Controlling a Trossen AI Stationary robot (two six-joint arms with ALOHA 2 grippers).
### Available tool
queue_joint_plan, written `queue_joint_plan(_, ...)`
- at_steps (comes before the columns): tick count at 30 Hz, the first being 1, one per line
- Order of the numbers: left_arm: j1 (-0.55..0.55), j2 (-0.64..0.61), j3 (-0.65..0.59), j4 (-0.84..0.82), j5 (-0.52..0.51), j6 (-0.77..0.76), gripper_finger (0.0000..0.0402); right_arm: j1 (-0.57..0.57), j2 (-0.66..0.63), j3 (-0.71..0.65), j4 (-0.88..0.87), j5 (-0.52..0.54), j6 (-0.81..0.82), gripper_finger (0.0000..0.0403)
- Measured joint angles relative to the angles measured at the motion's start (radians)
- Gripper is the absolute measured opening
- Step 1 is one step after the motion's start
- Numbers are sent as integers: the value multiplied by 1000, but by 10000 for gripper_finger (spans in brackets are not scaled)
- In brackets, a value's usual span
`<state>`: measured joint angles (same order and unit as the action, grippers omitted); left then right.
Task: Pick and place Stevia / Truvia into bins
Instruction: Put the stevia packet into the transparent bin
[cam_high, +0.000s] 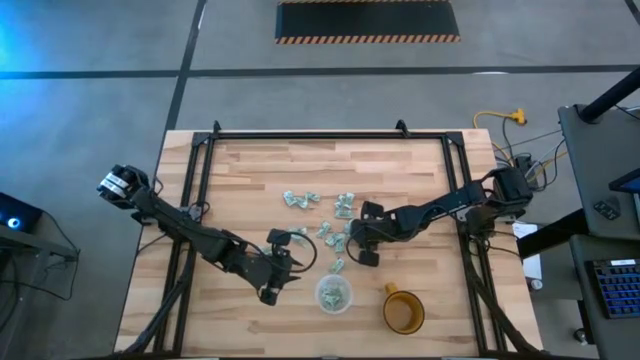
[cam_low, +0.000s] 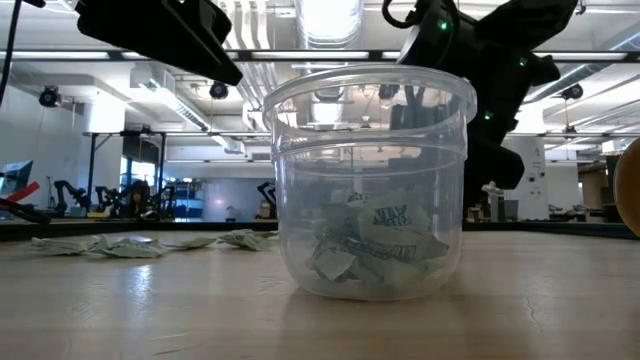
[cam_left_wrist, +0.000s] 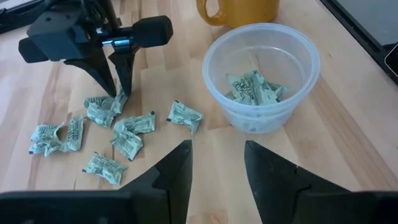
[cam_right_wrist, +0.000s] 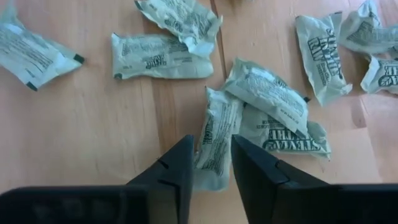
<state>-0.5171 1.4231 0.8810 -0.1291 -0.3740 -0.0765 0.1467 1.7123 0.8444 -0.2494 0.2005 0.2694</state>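
Observation:
Several pale green Stevia sachets (cam_high: 320, 215) lie loose on the wooden table, mid-table. The clear plastic cup (cam_high: 333, 294) stands near the front edge with a few sachets (cam_left_wrist: 252, 88) inside. My right gripper (cam_right_wrist: 210, 162) is down among the loose sachets, closing on one sachet (cam_right_wrist: 214, 134); the left wrist view shows it (cam_left_wrist: 117, 87) pointing down at the pile. My left gripper (cam_left_wrist: 216, 165) hovers open above the table, left of the cup, with nothing between its fingers. My right gripper has a crumpled sachet's near end (cam_right_wrist: 211, 155) between its two fingers, not yet pinched. The fingers come steeply from above. The sachet lies on the table, and its far end is tucked beside another sachet (cam_right_wrist: 267, 90).
An amber mug (cam_high: 404, 310) stands right of the cup at the front edge. More sachets lie spread toward the far side (cam_high: 298, 199) and around the right gripper. A black frame (cam_high: 300, 137) borders the table's back and sides.

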Motion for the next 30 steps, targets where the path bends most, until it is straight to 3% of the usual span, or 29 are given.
queue_joint_plan(9, 0, 0, -2, 1, 0, 0, 130, 0, 0, 0, -33, 0, -5, 13)
queue_joint_plan(14, 0, 0, -1, 1, 0, 0, 130, 0, -2, 13, -48, 0, -11, 9)
queue_joint_plan(20, -1, 0, -3, -1, 1, 0, 130, 11, -35, 84, -184, 5, 18, 9)
queue_joint_plan(30, -1, 0, -4, -2, 1, 1, 130, 119, -128, 138, -217, 11, 38, 9)
